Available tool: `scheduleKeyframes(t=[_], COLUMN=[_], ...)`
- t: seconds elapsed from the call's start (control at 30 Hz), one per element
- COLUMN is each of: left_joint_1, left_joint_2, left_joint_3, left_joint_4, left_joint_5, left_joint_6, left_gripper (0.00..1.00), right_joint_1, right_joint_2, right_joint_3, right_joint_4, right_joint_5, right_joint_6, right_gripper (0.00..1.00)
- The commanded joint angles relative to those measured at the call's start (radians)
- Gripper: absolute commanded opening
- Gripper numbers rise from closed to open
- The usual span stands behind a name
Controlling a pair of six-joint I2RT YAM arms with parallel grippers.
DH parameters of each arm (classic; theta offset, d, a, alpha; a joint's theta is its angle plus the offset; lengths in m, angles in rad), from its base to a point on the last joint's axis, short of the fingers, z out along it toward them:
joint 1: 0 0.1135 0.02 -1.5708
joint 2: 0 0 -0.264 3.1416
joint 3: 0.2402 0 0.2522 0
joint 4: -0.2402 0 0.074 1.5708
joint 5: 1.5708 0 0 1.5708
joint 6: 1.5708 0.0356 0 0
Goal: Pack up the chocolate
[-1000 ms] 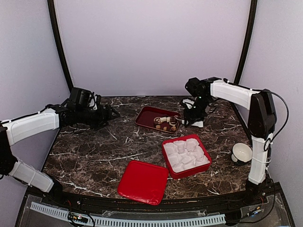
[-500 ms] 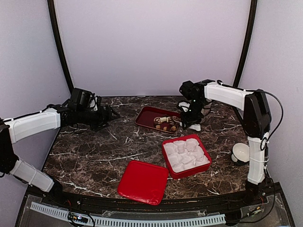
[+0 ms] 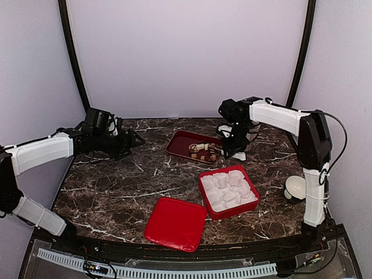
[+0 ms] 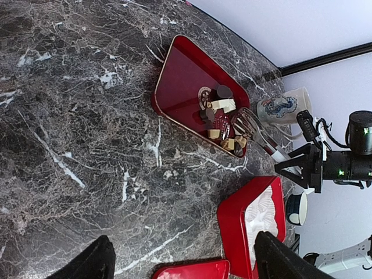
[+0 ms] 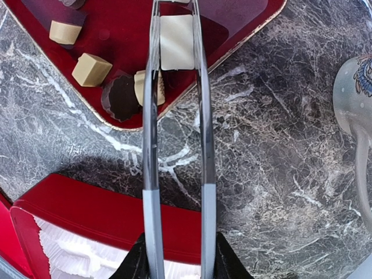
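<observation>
Right gripper (image 3: 235,145) is over the right corner of the red tray (image 3: 181,141), jaws clamped tight on the handle end of a pair of metal tongs (image 5: 151,145). The tongs reach out over the tray's rim, and there's a cream-white piece (image 5: 176,42) sitting right between the two blades. Whether the blades are pinching it, can't tell from here.

The chocolate (image 3: 202,150) is all in the tray, bunched at that right end: tan cubes, a dark round one by the rim, a tan bit under one blade of the tongs.

Left gripper (image 3: 136,141) hangs well off to the tray's left, above the bare marble tabletop (image 3: 110,186), jaws spread wide with nothing in them.

On the near side of the tray's right end, close by it, sits the red box (image 3: 232,213), filled with white crinkled paper cups (image 3: 226,187). Its red lid (image 3: 175,224) lies flat further toward the arm bases from the tray. A patterned mug (image 4: 282,107) stands just past the tray's right corner.
</observation>
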Motion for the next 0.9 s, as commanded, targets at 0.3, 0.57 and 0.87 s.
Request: scheduleKeyframes(t=[0.3, 0.57, 0.87], left_joint_1=[0.008, 0.013, 0.013], left_joint_2=[-0.029, -0.045, -0.066], left_joint_3=[0.018, 0.019, -0.023], left_joint_4=[-0.054, -0.073, -0.035], left_joint_5=[0.013, 0.009, 0.038], left_joint_6=[0.067, 0.108, 0.104], left_gripper=[0.85, 0.86, 0.86], right_joint_1=[0.01, 0.016, 0.07], right_joint_2=[-0.202, -0.432, -0.733], right_joint_3=[0.021, -0.126, -0.376], right_joint_4=[-0.031, -0.051, -0.082], right_joint_5=[-0.007, -0.04, -0.026], right_joint_6=[0.051, 0.113, 0.247], right_gripper=[0.24, 0.24, 0.24])
